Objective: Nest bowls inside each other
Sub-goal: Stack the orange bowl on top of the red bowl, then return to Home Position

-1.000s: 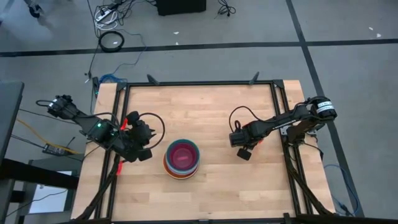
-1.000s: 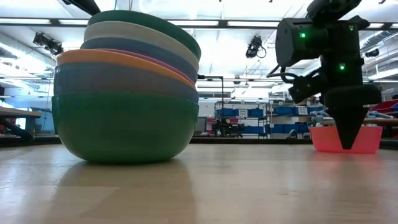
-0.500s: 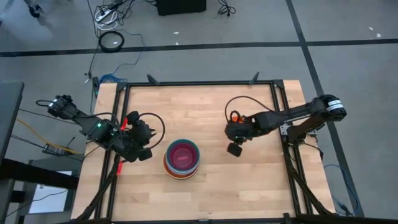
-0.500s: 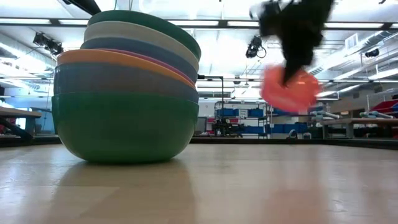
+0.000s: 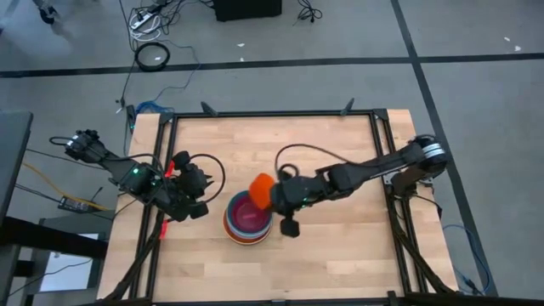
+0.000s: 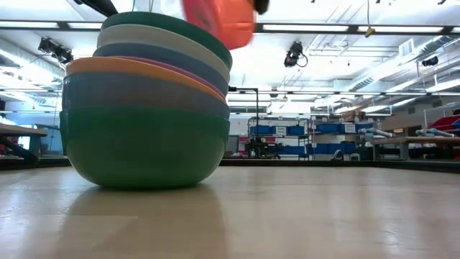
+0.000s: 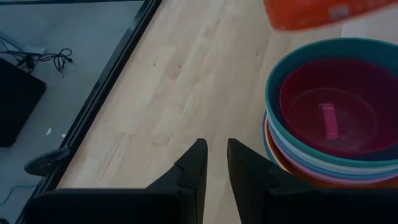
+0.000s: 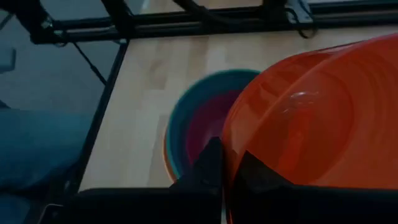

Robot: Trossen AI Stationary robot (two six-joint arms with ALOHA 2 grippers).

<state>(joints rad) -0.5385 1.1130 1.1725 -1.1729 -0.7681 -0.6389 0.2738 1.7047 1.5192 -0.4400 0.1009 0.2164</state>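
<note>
The wooden table (image 5: pixel 280 144) carries the stack of nested bowls (image 5: pixel 248 218) near its middle, a magenta bowl (image 7: pixel 329 109) innermost inside a teal rim. The right gripper (image 5: pixel 278 197) has its fingers clamped on the rim of the red-orange bowl (image 5: pixel 262 190), which hangs tilted in the air over the stack's two o'clock side. The step in hand looks like the last carry: next the bowl needs levelling, centring over the magenta one, then lowering and release. The left gripper (image 7: pixel 212 163) waits at the stack's nine o'clock, fingers a little apart and holding nothing. Bare wood lies open toward twelve and three o'clock
</note>
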